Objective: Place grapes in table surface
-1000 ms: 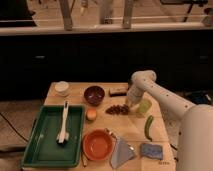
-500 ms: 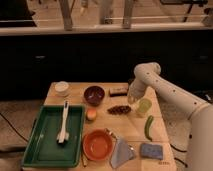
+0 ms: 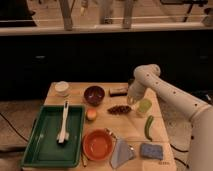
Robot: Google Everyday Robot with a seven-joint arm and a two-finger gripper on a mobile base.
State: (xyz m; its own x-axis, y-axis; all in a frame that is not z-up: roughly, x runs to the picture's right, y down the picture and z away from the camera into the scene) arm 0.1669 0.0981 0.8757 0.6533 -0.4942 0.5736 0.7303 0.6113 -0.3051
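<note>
The grapes [image 3: 119,109], a small dark reddish-brown bunch, lie on the tan wooden table surface [image 3: 116,124] near its middle, in front of the dark maroon bowl [image 3: 94,94]. My gripper [image 3: 132,98] hangs at the end of the white arm, just above and to the right of the grapes and apart from them. It sits close to a pale green cup [image 3: 144,106].
A green tray [image 3: 35,145] with a white brush [image 3: 63,124] fills the left front. An orange bowl [image 3: 97,144], grey cloth [image 3: 121,151], blue sponge [image 3: 151,150] and green pepper [image 3: 148,126] lie in front. A white cup [image 3: 62,87], a dark bar [image 3: 118,91] and an orange fruit [image 3: 91,114] also stand here.
My gripper has lifted almost straight up, away from the grapes. The grapes stay lying on the table.
</note>
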